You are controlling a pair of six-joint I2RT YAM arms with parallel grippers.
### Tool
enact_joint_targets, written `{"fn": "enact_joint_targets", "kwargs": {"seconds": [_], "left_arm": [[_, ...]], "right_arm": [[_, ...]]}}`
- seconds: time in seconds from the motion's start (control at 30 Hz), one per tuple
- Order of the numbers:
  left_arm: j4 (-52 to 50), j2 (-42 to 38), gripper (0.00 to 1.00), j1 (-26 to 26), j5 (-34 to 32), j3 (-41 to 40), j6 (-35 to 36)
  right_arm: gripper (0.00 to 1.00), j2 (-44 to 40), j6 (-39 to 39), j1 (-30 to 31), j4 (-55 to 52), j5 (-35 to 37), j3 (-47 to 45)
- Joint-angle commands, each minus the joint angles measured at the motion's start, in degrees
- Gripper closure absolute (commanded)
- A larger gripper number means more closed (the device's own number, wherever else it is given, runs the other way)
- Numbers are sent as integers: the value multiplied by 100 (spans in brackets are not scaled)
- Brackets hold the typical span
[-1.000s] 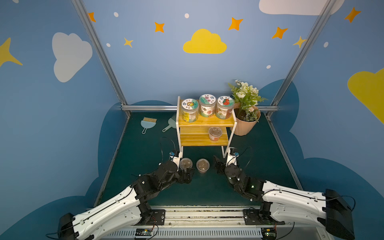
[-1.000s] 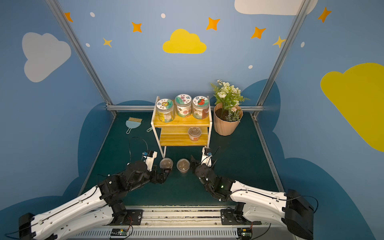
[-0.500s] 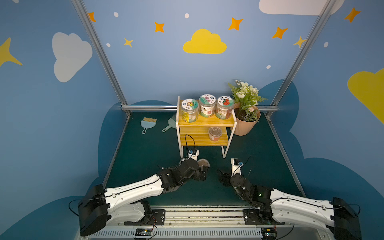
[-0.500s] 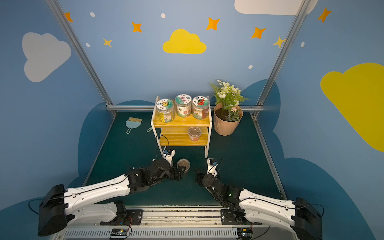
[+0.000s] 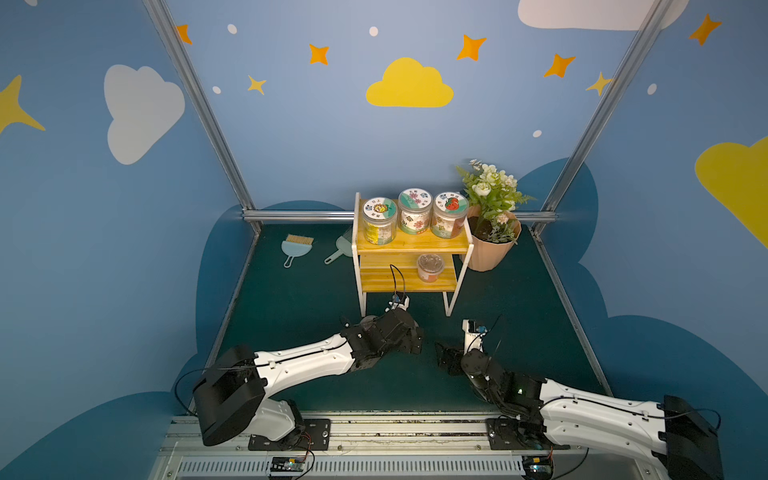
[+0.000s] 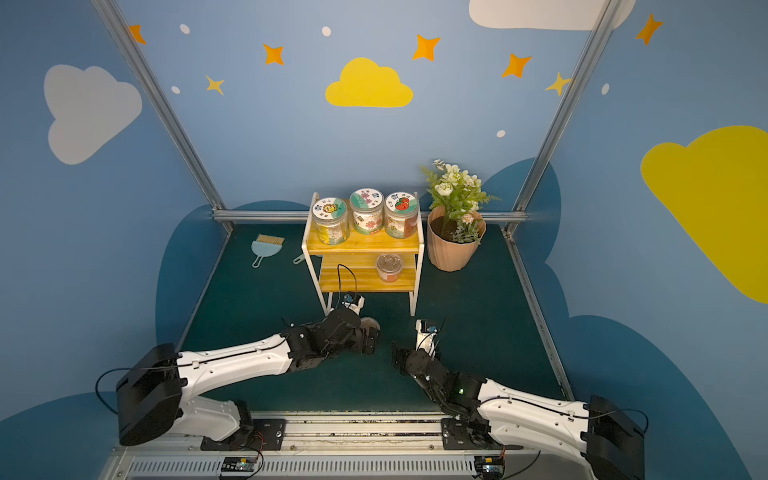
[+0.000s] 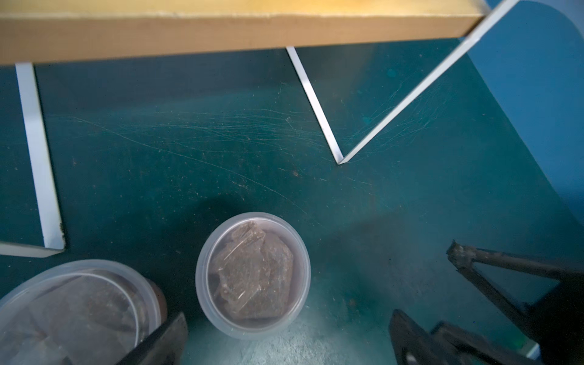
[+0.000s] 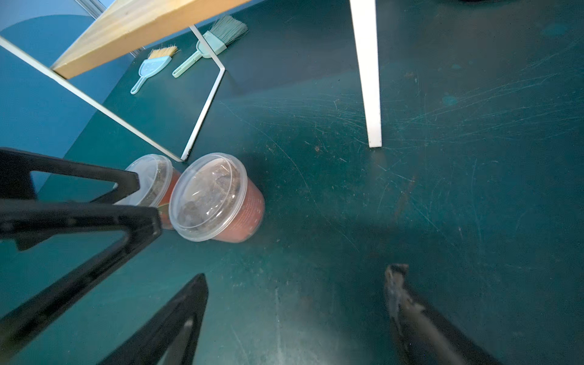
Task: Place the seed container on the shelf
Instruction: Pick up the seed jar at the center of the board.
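Progress looks partial: one lidded cup (image 5: 430, 268) stands on the lower board of the shelf (image 5: 409, 248), toward the flowerpot (image 5: 490, 251) side, with free board beside it. Three labelled jars (image 5: 414, 216) fill the top board. Two more cups stand upright on the bench (image 5: 291, 316) just before the shelf's front legs, not yet lifted. The left wrist view puts the seed container (image 7: 252, 275) right ahead of the left jaws, which gape wide and grip nothing, with its neighbour (image 7: 76, 309) just beside it. Grasping, lifting and setting down all remain. The right jaws are likewise spread wide and empty over bare bench, as the right wrist view shows, and that view alone shows the cups' reddish sides. In both top views the left arm (image 5: 307, 361) hides these two cups almost wholly, yet only those views show the shelf's tiers and where room is left.
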Motion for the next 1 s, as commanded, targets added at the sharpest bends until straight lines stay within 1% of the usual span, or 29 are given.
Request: {"fn": "enact_joint_targets", "kwargs": {"seconds": [0.0,0.37,0.63,0.77,0.97], "left_arm": [[-149,176,0,129,114,236,112],[-442,829,0,186,-9,602,207],[-656,1202,0,190,-162,794,157],[-721,1251,0,167,35,884,219],[-440,1260,0,43,383,799,251]], "right_arm": [[10,-206,109,-31,-337,-11,-3],[7,-651,35,38,-1018,-272,-150],[7,-1015,108,222,-1469,-160,-244],[7,-1103,116,294,-1606,-83,-259],[7,-1174,20,391,-1642,-97,-307]]}}
